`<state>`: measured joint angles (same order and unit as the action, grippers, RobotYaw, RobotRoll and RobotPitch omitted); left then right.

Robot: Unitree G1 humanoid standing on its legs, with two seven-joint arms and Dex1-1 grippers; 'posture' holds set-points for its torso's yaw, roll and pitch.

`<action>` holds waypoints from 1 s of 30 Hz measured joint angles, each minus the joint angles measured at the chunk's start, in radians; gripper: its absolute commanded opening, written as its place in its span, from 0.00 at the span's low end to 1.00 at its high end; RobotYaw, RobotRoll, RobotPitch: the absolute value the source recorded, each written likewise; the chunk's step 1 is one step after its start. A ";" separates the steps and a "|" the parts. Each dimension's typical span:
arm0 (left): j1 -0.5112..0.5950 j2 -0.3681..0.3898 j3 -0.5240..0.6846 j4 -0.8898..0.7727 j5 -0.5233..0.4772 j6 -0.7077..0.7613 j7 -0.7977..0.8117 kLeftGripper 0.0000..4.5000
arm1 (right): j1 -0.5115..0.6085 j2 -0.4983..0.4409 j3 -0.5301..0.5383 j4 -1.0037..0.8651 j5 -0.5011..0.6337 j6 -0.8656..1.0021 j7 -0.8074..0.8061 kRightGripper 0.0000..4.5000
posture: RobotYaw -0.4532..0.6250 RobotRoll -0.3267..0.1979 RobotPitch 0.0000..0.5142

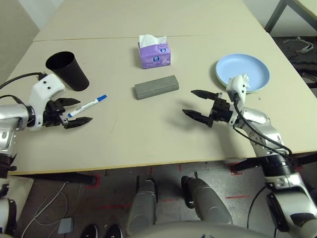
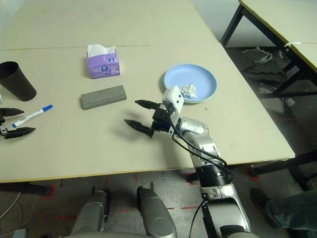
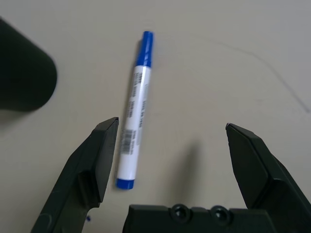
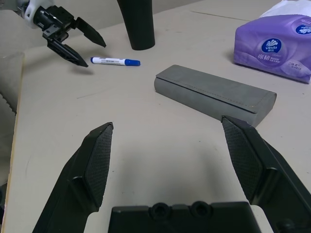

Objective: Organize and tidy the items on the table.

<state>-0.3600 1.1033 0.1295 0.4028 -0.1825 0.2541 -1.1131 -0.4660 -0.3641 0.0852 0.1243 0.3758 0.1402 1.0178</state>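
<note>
One case (image 1: 156,88) lies flat near the middle of the table (image 1: 129,134); places are told from it.

Farthest left of the case stands one cup (image 1: 68,72), upright and a little farther from the robot, well in from the near edge. The left gripper (image 1: 85,112) is also left of the case, on the robot's side of the cup, its two fingers spread wide with nothing held. One marker (image 1: 87,105), white with a blue cap, lies left of the case, right beside the left gripper. The cap end points towards the case's side of the table, and bare tabletop separates the two.

Just beyond the case sits one tissue box (image 1: 155,55), a white tissue standing from its top, with a narrow gap between box and case. Past the box, the seam (image 1: 99,38) crosses the table, with open surface on both sides of it. On the robot's side of the case, a broad bare strip runs to the near edge.

Right of the case, the right gripper (image 1: 189,103) is released too, its fingers wide apart and empty, with a clear gap to the case. Farther right and slightly beyond the case are two stacked plates (image 1: 240,67), blue over green, between the right gripper and the table's right edge. One crumpled tissue (image 2: 188,90) lies on the blue plate, on the side towards the robot.
</note>
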 measured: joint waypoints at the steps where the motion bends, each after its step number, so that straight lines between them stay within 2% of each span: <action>1: -0.005 -0.002 0.000 0.005 0.004 -0.001 0.010 1.00 | 0.000 0.000 0.000 0.000 0.000 -0.002 0.001 1.00 | 0.27 0.62 0.40; 18: -0.204 -0.138 -0.086 0.237 0.118 -0.042 0.102 1.00 | 0.017 -0.007 0.002 -0.039 0.004 -0.002 -0.004 1.00 | 0.22 0.62 0.39; 28: -0.265 -0.165 -0.105 0.339 0.153 -0.077 0.101 1.00 | 0.019 -0.005 0.002 -0.067 0.007 0.012 -0.021 1.00 | 0.22 0.62 0.39; 30: -0.265 -0.167 -0.105 0.348 0.153 -0.083 0.096 0.91 | 0.022 -0.005 0.002 -0.071 0.008 0.015 -0.024 1.00 | 0.22 0.62 0.39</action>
<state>-0.6255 0.9364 0.0244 0.7511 -0.0290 0.1712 -1.0170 -0.4442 -0.3693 0.0871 0.0530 0.3835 0.1553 0.9937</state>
